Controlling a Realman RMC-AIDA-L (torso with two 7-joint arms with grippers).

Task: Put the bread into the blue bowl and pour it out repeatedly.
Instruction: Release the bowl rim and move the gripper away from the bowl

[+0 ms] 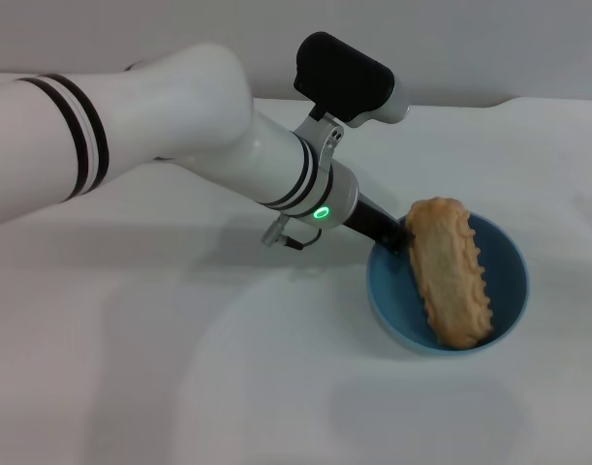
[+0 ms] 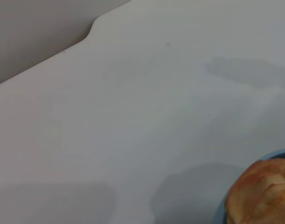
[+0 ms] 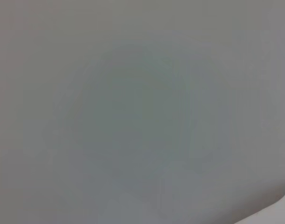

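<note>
Altogether one tan scalloped-edged bread (image 1: 452, 271) lay tilted inside one round light-blue bowl (image 1: 504, 254), right of centre; whether the left gripper (image 1: 400, 232) at its far-left rim was parted, I cannot tell.

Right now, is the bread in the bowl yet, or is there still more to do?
Done: the bread lies in the bowl, plain side up, one end propped on the rim. In hand: the left tool is at the bowl's far-left rim; whether it grips it is hidden. Left: pouring the bread out onto the table, then repeating. The right arm isn't in the head view.
</note>
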